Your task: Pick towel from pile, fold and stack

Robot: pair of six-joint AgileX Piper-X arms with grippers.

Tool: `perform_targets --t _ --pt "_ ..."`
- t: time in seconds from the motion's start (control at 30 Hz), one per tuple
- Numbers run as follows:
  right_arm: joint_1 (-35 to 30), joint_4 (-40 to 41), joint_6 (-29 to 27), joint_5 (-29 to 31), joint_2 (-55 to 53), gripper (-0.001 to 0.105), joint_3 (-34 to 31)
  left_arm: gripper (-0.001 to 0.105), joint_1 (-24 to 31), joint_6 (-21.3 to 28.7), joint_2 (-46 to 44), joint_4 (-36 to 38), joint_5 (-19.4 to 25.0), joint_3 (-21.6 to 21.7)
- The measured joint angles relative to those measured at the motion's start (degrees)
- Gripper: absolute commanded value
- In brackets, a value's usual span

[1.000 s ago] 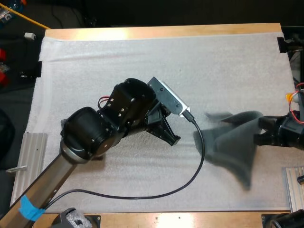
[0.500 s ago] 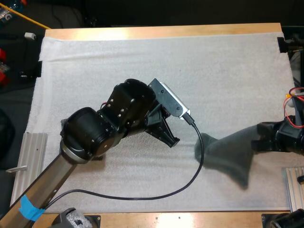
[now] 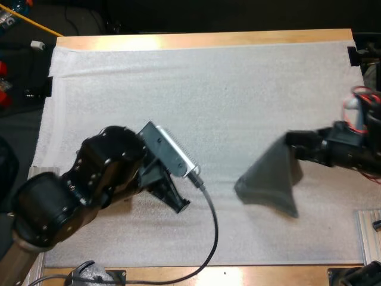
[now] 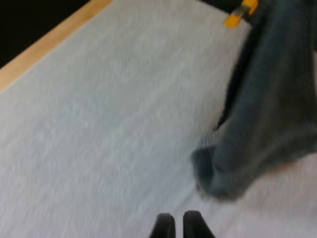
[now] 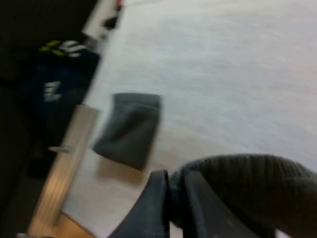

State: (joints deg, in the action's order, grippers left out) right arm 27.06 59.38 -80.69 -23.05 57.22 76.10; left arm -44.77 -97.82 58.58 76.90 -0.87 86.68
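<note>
Towel (image 3: pixel 271 179) is right of mat centre, hanging as a cone from the right gripper (image 3: pixel 293 146). Its wide lower end is on or just above the mat (image 3: pixel 208 77); I can't tell which.

Change over the last second:
- The towel was at the mat's right edge. It's now been carried left and a bit farther in, and the right arm has reached inward with it.
- The left arm has pulled back toward the near-left corner, opening up the middle of the mat.

Read: the pick is done and this is transport to a lay-down spot. Nothing is spread or folded yet.

Fingers:
- Right gripper (image 5: pixel 171 198): clamped on a bunched edge of the towel (image 5: pixel 237 183), cloth bulging just beside the fingers.
- Left gripper (image 3: pixel 180 204): the left wrist view shows the fingers (image 4: pixel 163 225) together or all but, gripping nothing. The towel (image 4: pixel 262 124) is ahead of them and apart.

The right wrist view also shows a folded towel (image 5: pixel 130 128) lying flat on the mat, just beside an aluminium rail (image 5: pixel 64 163). That's the likely stack spot.

Writing: nothing readable. A dark object (image 5: pixel 54 69) beyond the rail has white and yellow-green marks, too blurred to read.
</note>
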Motion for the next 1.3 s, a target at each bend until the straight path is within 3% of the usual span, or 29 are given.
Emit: perform_targets --t 0.17,0.37,0.47,0.6,0.77,0.97,1.13,1.3 --pt "7.0 -11.9 4.9 -0.3 6.2 0.000 0.2 0.000 0.0 0.0 -0.3 6.0 5.3 0.0" --pt "9.8 -18.4 7.4 -0.5 11.8 0.000 1.3 0.000 0.0 0.0 -0.5 8.4 6.2 0.0" --pt "9.8 -15.4 4.9 0.1 12.1 0.000 1.0 0.000 0.0 -0.3 -1.7 8.5 7.2 -0.7" --pt "9.8 -9.6 -0.2 7.6 12.4 0.000 -3.6 0.000 0.0 -0.3 -3.1 8.5 7.6 -1.9" --pt "9.8 -8.7 -1.2 11.8 15.5 0.000 -12.1 0.000 0.0 -0.3 -3.3 8.7 7.6 -4.2" --pt "9.4 -3.0 -1.6 17.1 18.9 0.000 -16.6 0.000 0.0 -0.6 -3.3 8.7 7.8 -8.4" --pt "9.3 2.7 -5.4 18.4 18.3 0.000 -17.4 0.000 0.0 -0.6 -3.2 4.6 7.8 -14.8" --pt "9.1 6.3 -7.4 24.4 15.6 0.000 -17.4 0.000 0.0 -0.6 -3.0 -5.8 5.2 -23.7"
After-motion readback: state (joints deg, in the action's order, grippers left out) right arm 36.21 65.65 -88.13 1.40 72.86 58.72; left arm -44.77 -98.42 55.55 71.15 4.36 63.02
